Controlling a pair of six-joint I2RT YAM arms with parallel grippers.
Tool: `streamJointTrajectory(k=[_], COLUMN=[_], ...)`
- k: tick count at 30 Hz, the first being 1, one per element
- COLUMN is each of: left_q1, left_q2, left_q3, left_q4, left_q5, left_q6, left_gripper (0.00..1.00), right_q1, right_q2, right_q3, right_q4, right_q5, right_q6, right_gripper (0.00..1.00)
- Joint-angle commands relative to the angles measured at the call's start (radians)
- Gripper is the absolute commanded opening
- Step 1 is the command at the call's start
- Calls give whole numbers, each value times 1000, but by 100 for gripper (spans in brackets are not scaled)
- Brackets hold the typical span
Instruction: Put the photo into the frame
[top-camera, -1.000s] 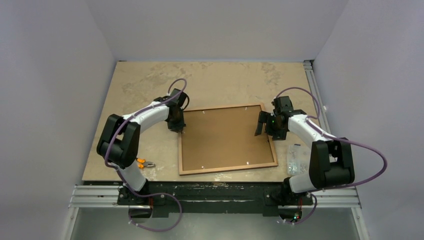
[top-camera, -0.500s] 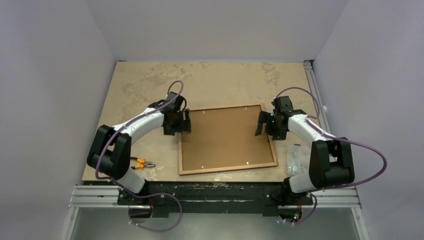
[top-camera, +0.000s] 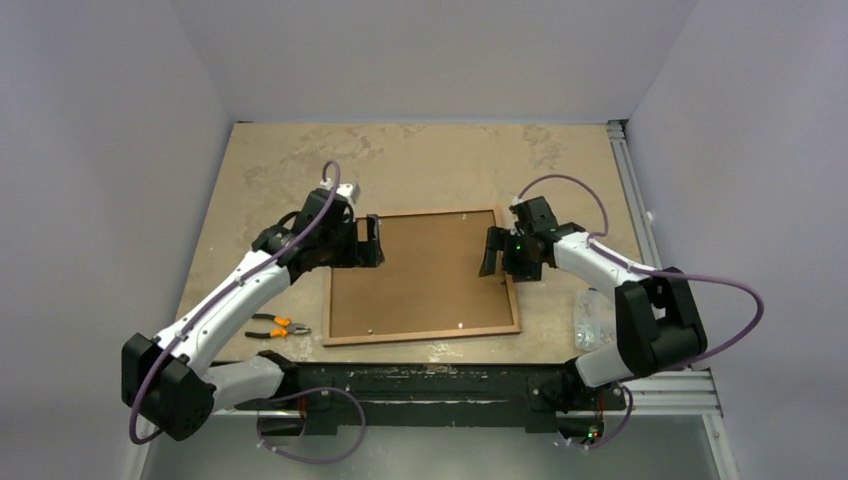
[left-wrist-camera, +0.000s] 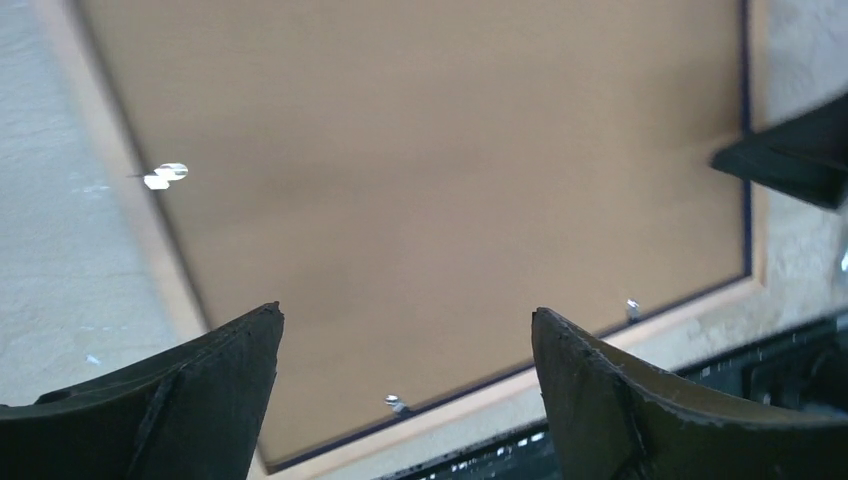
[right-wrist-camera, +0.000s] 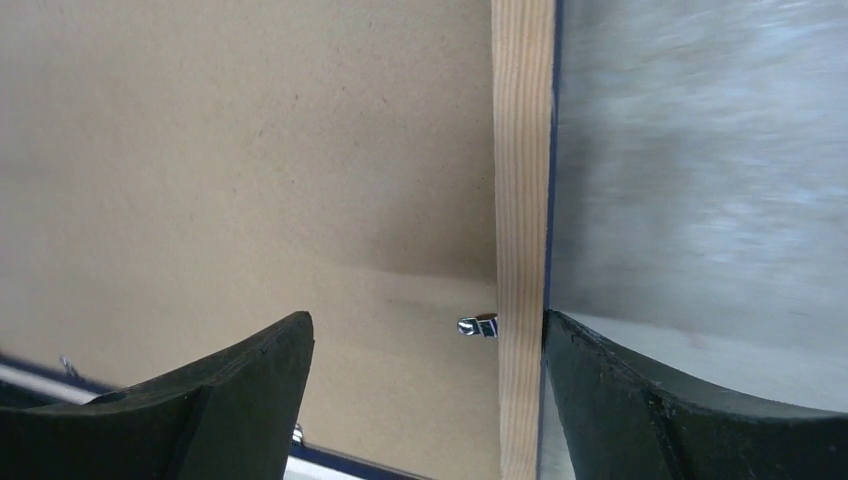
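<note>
Brown frame, one, left claw, right claw

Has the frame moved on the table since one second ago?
Yes. The frame has slid left, toward the pliers and away from the table's right rail.

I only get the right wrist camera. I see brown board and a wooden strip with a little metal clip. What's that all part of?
Observer: It's the frame, lying back-up on the table, with the backing board filling it.
Child: Where's the other arm?
Observer: The left end effector is open, near the frame's far left corner.
Child: Is anything else lying around?
Observer: Orange-handled pliers lie on the table, left of the frame.
</note>
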Motion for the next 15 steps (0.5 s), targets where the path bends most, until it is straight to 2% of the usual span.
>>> streamJointTrajectory(k=[1, 8, 15], left_q1=[-127, -391, -626], left_q2=[-37, 47, 261], left_q3=[-21, -41, 49], left_q4=[-4, 81, 164], left_q5=[52, 63, -8], left_q6=[95, 167, 240], left_gripper=[93, 92, 90], right_q1=[92, 117, 42], right_q2=[56, 61, -25], right_q3=[-5, 25, 16], right_q4=[84, 155, 102], right_q5=[-130, -262, -289], right_q6=[110, 146, 111], right_gripper=[83, 84, 86])
